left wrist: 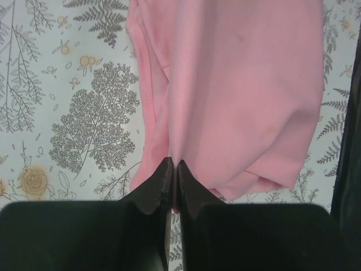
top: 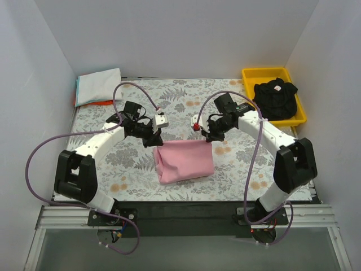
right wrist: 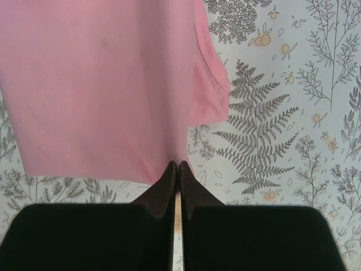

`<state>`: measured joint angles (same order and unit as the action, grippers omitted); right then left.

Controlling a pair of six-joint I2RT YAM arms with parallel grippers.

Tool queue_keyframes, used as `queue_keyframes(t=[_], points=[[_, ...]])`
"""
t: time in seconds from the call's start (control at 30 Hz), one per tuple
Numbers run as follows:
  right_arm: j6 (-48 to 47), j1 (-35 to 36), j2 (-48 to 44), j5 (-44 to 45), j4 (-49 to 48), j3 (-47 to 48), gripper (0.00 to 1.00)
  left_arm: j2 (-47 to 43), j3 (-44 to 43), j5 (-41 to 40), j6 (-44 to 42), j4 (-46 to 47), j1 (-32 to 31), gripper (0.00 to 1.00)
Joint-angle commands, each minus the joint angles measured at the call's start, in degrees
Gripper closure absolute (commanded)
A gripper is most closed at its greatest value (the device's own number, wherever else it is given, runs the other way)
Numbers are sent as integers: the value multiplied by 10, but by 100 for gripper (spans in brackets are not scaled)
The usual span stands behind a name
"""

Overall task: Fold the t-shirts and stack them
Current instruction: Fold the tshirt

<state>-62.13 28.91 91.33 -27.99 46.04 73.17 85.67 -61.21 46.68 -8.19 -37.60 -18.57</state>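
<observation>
A light pink t-shirt [top: 185, 161], partly folded, lies at the middle of the floral table cloth. My left gripper [top: 155, 139] is shut on its far left corner, with pink cloth pinched between the tips in the left wrist view [left wrist: 174, 165]. My right gripper [top: 210, 136] is shut on its far right corner [right wrist: 176, 165]. Both hold the far edge lifted a little. The shirt partly fills the left wrist view [left wrist: 242, 90] and the right wrist view [right wrist: 101, 84]. A black t-shirt [top: 276, 99] lies crumpled in the yellow tray [top: 249, 75]. Folded white and pale blue shirts [top: 98, 86] over an orange one sit at the far left.
The floral table cloth [top: 135, 175] covers the table between white walls. The yellow tray stands at the far right corner. Purple cables loop from both arms. The table's near edge is a black strip [top: 186, 208].
</observation>
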Motion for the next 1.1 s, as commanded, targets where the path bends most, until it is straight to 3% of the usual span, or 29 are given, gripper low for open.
queue_keyframes(t=[0.0,0.17,0.3,0.63,0.8,0.83,1.07], points=[[9,-3,54,-44,-5,47,99,26,11,-4,-22,31,9,100],[33,-2,145,-51,-11,72,99,52,18,-21,-5,20,13,100],[65,-2,164,-61,-15,87,99,28,36,-28,7,29,13,100],[98,-2,-1,-40,-12,22,99,20,-29,-41,30,28,14,100],[83,25,-105,-30,2,-42,99,-10,-71,31,-26,-89,-1,100],[79,33,-119,-26,3,-69,99,-16,-72,36,-45,-146,-6,100],[29,98,-212,2,26,-165,99,-140,-14,19,-168,-307,-91,100]])
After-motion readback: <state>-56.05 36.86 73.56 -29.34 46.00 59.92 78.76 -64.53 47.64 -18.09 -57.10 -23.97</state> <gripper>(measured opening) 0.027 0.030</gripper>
